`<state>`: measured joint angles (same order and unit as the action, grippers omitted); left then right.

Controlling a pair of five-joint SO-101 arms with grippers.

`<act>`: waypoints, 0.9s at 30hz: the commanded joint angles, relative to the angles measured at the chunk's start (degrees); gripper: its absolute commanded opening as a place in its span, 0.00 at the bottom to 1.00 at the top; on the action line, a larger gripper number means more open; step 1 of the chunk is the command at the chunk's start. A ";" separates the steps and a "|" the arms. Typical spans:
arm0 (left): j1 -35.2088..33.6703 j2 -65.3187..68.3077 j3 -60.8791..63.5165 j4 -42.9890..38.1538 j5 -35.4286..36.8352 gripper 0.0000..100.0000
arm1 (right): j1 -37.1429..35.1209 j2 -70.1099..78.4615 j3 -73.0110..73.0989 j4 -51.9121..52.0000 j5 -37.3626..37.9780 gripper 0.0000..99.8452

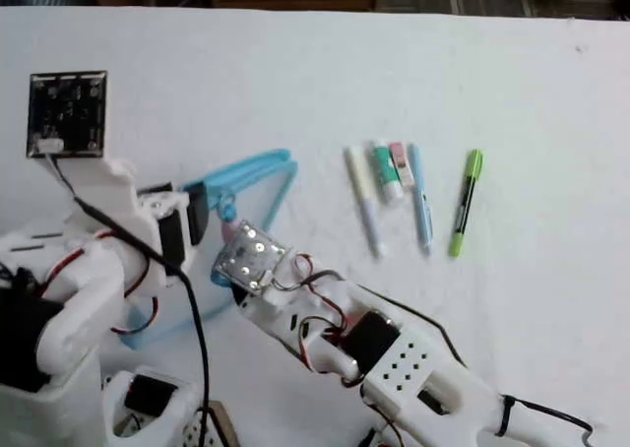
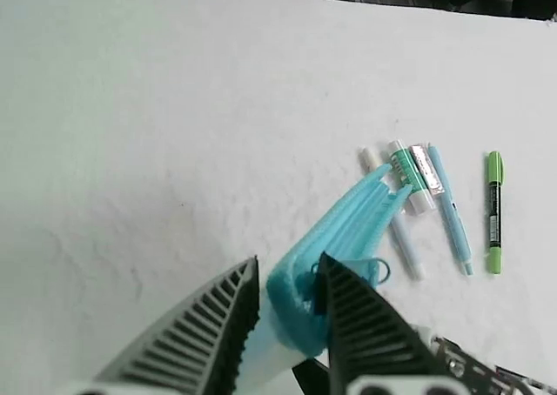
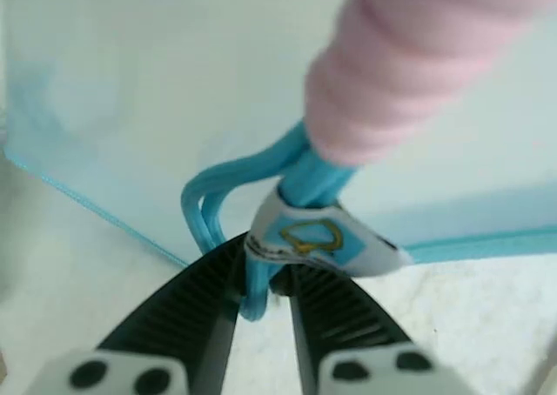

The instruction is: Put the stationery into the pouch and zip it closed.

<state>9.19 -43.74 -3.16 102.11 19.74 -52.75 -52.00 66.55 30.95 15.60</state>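
Observation:
A light blue see-through pouch (image 1: 258, 167) lies left of centre on the white table. My left gripper (image 1: 204, 211) is shut on the pouch's edge; in the left wrist view the blue pouch (image 2: 348, 217) is pinched between the black fingers of the left gripper (image 2: 288, 282). My right gripper (image 1: 229, 242) is shut on the zipper pull's blue cord (image 3: 209, 195) just below its white tab (image 3: 309, 238), where the right gripper (image 3: 265, 284) closes. To the right of the pouch lie a white pen (image 1: 362, 199), a green glue stick (image 1: 386, 173), a pink eraser (image 1: 401, 163), a blue pen (image 1: 420, 199) and a green marker (image 1: 466, 203).
A black square circuit board on a white bracket of my arm is at the far left. A blurred pink rounded shape (image 3: 418, 64) hangs close to the right wrist camera. The table's far edge (image 1: 315, 12) runs along the top, with open white table behind and to the right of the stationery.

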 commanded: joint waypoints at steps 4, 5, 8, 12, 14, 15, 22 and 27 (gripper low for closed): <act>-0.40 -0.13 3.96 0.00 -1.32 0.10 | 1.54 -0.48 -0.26 -0.40 0.26 0.02; -0.75 -0.13 4.13 -0.09 -3.16 0.09 | 2.51 -0.48 -0.26 -0.40 0.44 0.02; -2.42 -0.13 4.48 -0.18 -7.74 0.03 | 6.90 -0.57 -0.35 -0.40 4.13 0.02; -4.44 -0.13 4.48 0.09 -8.62 0.02 | 15.52 -0.57 -0.79 -0.92 9.23 0.02; -4.70 -0.13 4.48 0.09 -8.62 0.02 | 20.09 -0.57 -1.05 -0.92 11.52 0.02; -4.70 -0.13 4.48 0.09 -8.62 0.02 | 22.37 -0.57 -1.23 -1.36 12.48 0.02; -4.62 -0.31 4.48 0.26 -8.79 0.02 | 37.49 -0.57 -2.55 -5.32 14.07 0.02; -4.62 -0.31 4.48 0.26 -10.64 0.02 | 45.41 -0.57 -2.55 -5.41 14.07 0.02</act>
<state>5.14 -43.91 -0.79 101.76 10.15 -12.22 -52.18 65.85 26.11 29.14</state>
